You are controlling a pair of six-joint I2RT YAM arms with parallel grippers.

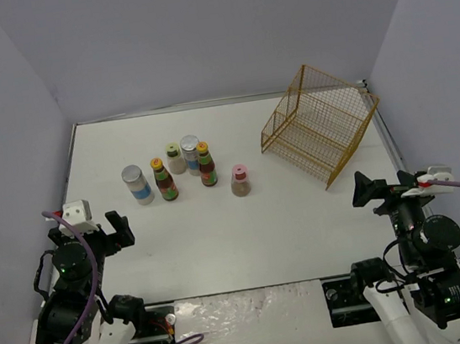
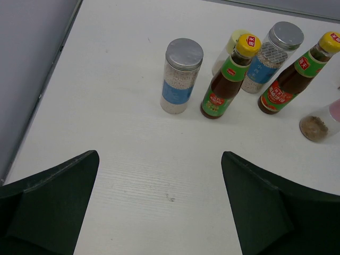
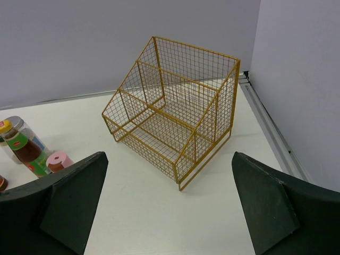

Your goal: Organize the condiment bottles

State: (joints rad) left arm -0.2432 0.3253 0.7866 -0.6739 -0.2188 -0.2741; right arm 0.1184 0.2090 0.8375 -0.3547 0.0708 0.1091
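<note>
Several condiment bottles stand in a cluster at the table's middle left. From the left: a silver-lidded jar (image 1: 138,185), a dark-red sauce bottle (image 1: 164,181), a green-lidded shaker (image 1: 175,158), a second silver-lidded jar (image 1: 191,154), a second sauce bottle (image 1: 206,165), and a pink-lidded shaker (image 1: 240,180) a little apart. The left wrist view shows the left jar (image 2: 180,77) and the nearer sauce bottle (image 2: 228,79) ahead of my left gripper (image 2: 159,156), which is open and empty. My right gripper (image 3: 169,155) is open and empty, facing the basket.
A yellow wire basket (image 1: 317,122) stands tilted at the back right, empty, with its open side toward the bottles; it also shows in the right wrist view (image 3: 175,122). Grey walls enclose the table on the left, right and back. Both arm bases sit at the near edge.
</note>
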